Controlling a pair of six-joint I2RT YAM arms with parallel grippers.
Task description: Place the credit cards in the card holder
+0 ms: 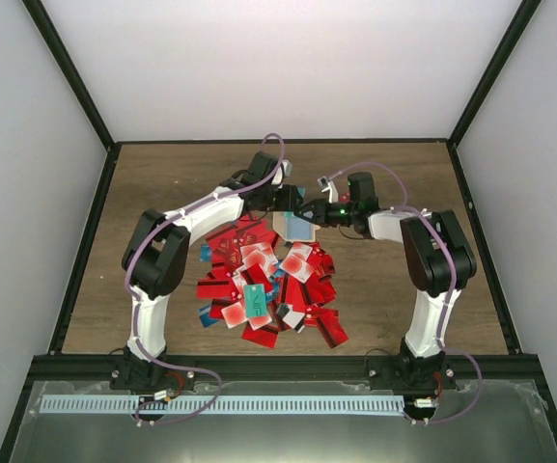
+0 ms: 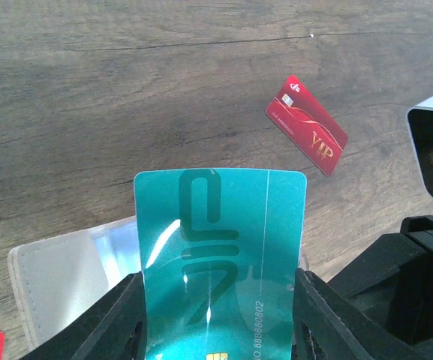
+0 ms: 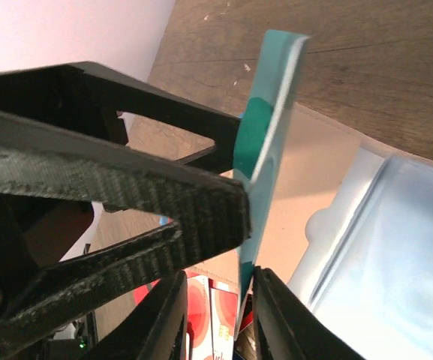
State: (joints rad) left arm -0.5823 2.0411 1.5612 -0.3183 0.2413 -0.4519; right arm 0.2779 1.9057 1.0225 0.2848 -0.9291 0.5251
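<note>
Teal card (image 2: 220, 247): upright, its two side edges pinched by the Left gripper (image 2: 218, 281).
Card holder (image 2: 58, 289): just behind this card.
Right gripper (image 3: 216, 315): jaws partly apart beside the card's edge; grip not clear.
Credit cards (image 1: 259, 280): heap on the table (image 1: 384, 289).

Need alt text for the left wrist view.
A teal card fills the lower centre, gripped by its side edges in the left gripper's jaws. Behind it, lower left, shows a beige card holder with a clear window; a red VIP card lies alone on the wooden table, upper right.

Teal card (image 2: 220, 262) upright, tan card holder (image 2: 58, 281) beneath — apparently open
</note>
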